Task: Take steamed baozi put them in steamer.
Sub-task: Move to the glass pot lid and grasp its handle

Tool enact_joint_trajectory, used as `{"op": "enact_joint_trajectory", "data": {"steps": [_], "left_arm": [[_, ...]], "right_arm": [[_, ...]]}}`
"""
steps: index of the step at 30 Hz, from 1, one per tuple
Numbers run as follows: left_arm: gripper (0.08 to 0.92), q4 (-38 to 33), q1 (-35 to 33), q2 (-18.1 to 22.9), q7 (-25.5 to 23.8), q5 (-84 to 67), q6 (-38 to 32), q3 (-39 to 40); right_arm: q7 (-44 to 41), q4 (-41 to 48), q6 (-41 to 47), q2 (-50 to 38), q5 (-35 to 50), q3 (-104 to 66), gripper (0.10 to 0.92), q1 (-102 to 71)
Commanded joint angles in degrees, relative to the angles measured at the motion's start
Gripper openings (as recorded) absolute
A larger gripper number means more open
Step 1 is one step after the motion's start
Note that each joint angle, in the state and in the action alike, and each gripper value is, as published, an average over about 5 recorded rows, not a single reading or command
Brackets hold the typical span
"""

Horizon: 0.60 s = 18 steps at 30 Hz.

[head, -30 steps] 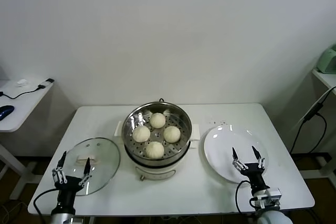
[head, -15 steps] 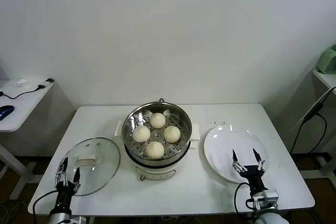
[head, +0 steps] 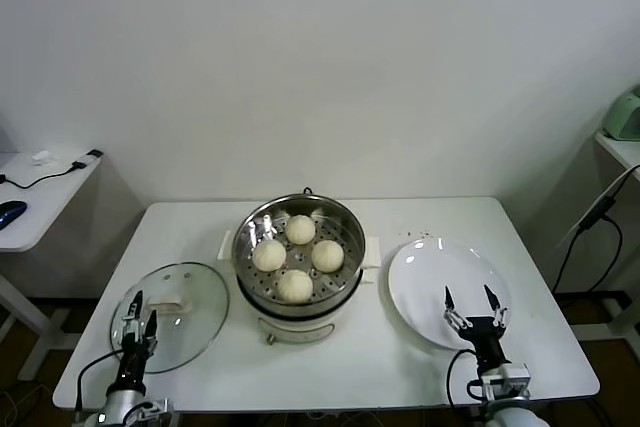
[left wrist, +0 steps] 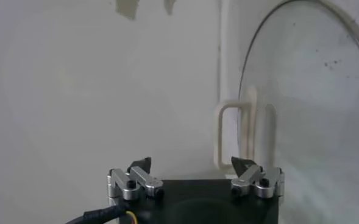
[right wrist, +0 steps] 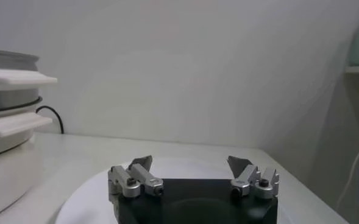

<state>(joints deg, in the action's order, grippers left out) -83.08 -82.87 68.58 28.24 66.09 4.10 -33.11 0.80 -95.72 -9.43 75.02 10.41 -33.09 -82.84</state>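
The steamer, a shiny steel pot on a cream base, stands mid-table. Several cream-white baozi lie on its perforated tray. My left gripper is low at the front left, by the handle of the glass lid, open and holding nothing. The left wrist view shows the same gripper with the lid's white handle beyond it. My right gripper is open and holding nothing at the front right, over the near part of the white plate. In the right wrist view this gripper has the steamer off to one side.
A plate with nothing on it lies right of the steamer. The lid lies flat to the steamer's left. A side table with cables stands far left. A shelf with a green thing is at the far right.
My left gripper has sunk toward the table and turned, its fingers now by the lid's handle. The right gripper has dropped slightly. The baozi have not moved.
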Motion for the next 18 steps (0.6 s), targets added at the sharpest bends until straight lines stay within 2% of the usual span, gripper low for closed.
{"op": "enact_joint_trajectory", "data": {"steps": [1,12,18], "left_arm": [[0.823,1.9,1.7,-0.1,0.8,3.0,1.0,-0.1],[0.814,2.6,4.1,-0.4,-0.9,1.7,1.9,1.5],[0.671,3.2,4.9,-0.4,-2.1,0.7,2.9,2.4]], "right_arm": [[0.2,0.0,0.1,0.5,-0.8,0.2,0.823,0.1],[0.1,0.3,0.1,1.0,-1.6,0.3,0.823,0.5],[0.2,0.2,0.1,1.1,-1.7,0.2,0.823,0.4]]}}
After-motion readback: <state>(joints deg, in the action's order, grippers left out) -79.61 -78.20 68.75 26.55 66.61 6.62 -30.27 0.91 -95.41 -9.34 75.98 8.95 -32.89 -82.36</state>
